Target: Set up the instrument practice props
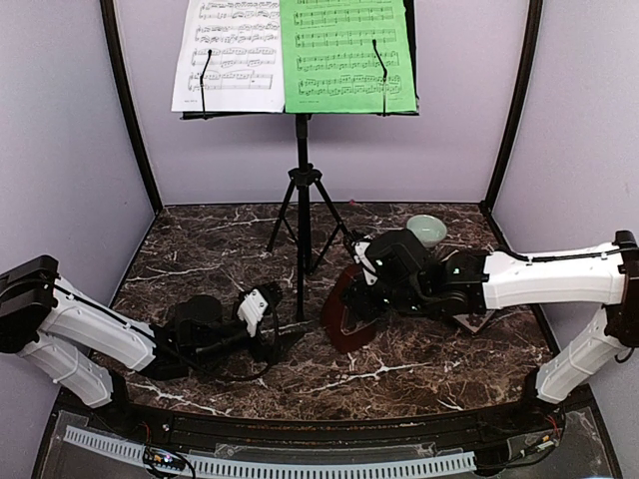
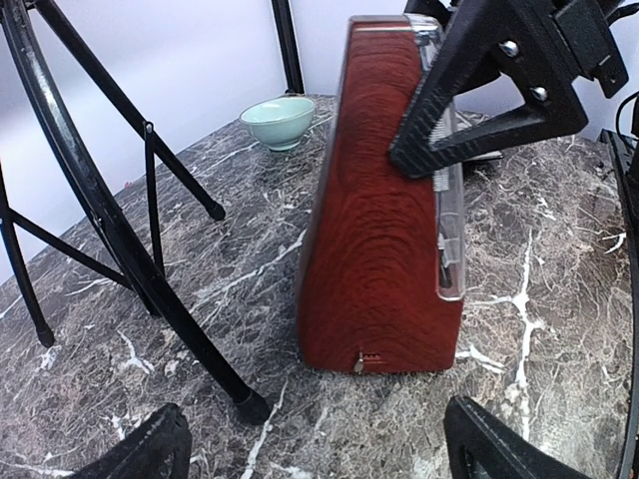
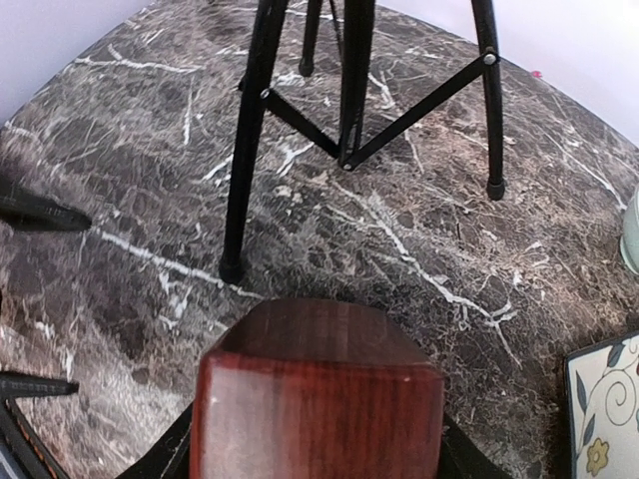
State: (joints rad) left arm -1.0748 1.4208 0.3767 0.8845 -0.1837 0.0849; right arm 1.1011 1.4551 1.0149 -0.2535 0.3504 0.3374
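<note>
1. Top view. The black perforated-metal music stand on tripod legs is at the middle back of the dark marble table. A white music sheet and a green music sheet lie side by side on its desk. The small reddish-brown pyramid metronome is just right of the stand's legs. My right gripper is closed on it. My left gripper lies low on the other side of the pole, aimed at the metronome and apart from it. A small pale-green bowl sits behind my right arm.

2. Left wrist view. My left fingers are spread wide with nothing between them. The metronome stands ahead of them, base on the marble, not touching. My right gripper's black finger presses its upper glazed face. Stand legs to the left, bowl beyond.

3. Right wrist view. The metronome's top fills the space between my right fingers, which flank it on both sides. Tripod legs are ahead. My left fingertips are at the far left. A corner of the square floral plate shows at lower right.
</note>
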